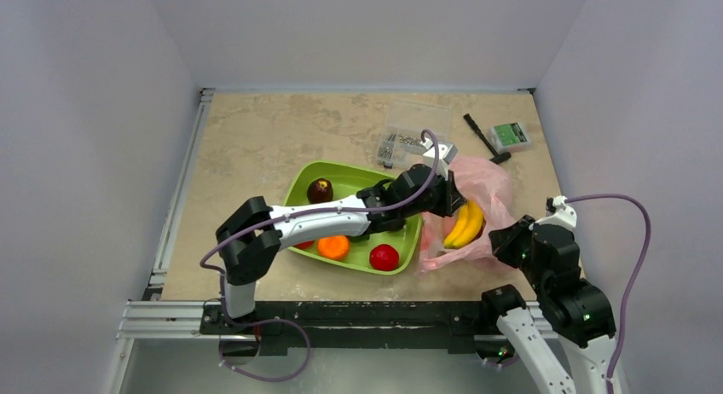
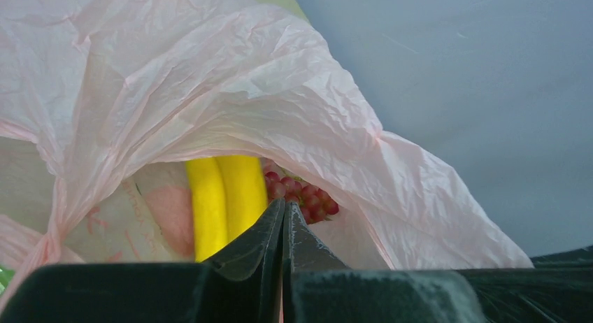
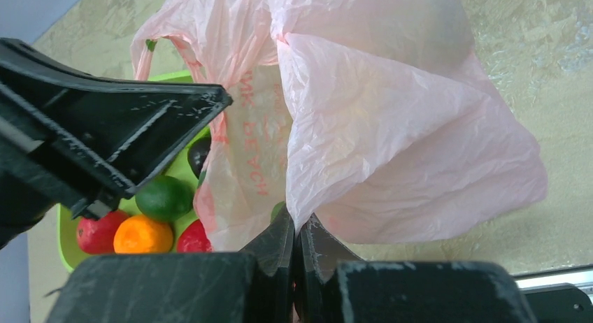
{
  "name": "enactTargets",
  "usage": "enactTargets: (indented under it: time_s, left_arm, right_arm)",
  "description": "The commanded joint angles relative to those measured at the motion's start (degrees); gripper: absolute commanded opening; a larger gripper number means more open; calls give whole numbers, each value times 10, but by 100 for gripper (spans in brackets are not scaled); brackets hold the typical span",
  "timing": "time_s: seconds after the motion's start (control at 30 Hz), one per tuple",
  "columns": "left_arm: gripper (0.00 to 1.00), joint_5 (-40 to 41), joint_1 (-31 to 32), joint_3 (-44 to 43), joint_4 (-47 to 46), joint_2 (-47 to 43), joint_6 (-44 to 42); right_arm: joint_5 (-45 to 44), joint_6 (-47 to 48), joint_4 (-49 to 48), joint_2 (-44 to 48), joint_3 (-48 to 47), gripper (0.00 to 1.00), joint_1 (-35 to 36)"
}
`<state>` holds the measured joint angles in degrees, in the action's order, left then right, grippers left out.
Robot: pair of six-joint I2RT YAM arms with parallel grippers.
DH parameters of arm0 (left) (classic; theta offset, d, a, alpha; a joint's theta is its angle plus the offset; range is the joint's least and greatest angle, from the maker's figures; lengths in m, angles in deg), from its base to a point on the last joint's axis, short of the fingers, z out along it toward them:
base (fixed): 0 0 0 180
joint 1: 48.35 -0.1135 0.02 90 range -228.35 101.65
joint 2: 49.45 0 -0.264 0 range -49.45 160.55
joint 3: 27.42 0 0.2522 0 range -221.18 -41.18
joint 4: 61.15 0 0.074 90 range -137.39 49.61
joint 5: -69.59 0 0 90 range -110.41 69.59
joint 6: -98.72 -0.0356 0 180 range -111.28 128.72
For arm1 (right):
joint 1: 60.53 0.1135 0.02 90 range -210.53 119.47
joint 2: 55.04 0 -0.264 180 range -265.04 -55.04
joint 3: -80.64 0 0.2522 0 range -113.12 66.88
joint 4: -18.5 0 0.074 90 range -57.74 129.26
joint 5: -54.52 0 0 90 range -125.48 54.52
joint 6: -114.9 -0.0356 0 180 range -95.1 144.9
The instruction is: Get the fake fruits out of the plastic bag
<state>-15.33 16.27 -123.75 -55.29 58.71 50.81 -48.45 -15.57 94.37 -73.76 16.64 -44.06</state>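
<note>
The pink plastic bag (image 1: 490,185) lies to the right of the green tray, its mouth held up. My left gripper (image 1: 445,194) is shut at the bag's upper left edge; in the left wrist view its jaws (image 2: 283,207) are pressed together at the open mouth with nothing between them. Inside the bag (image 2: 245,78) I see the yellow banana (image 2: 224,197) and the dark red grape bunch (image 2: 304,197). The banana also shows from above (image 1: 466,223). My right gripper (image 1: 503,239) is shut on the bag's near edge (image 3: 295,221). A green round fruit (image 3: 164,197) lies in the tray.
The green tray (image 1: 341,176) holds a dark fruit (image 1: 320,189), an orange one (image 1: 332,246) and a red one (image 1: 384,256). A clear parts box (image 1: 409,134), a black tool (image 1: 484,138) and a small green box (image 1: 511,136) lie at the back.
</note>
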Motion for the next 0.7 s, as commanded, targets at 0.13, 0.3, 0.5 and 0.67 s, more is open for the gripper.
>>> enactTargets:
  time_s: [0.13,0.3,0.5,0.67]
  left_arm:
    - [13,-41,-5,-20,30,4,-31]
    - [41,-48,-1,-74,70,71,-70]
    - [78,-78,4,-121,103,142,-18]
    - [75,-75,6,-139,89,177,62]
  right_arm:
    - [-20,6,-14,-23,-22,0,-1]
    - [-15,6,-17,-21,-25,0,0]
    - [-19,9,-20,-22,-24,0,-1]
    - [-17,11,-27,-27,-19,0,-1]
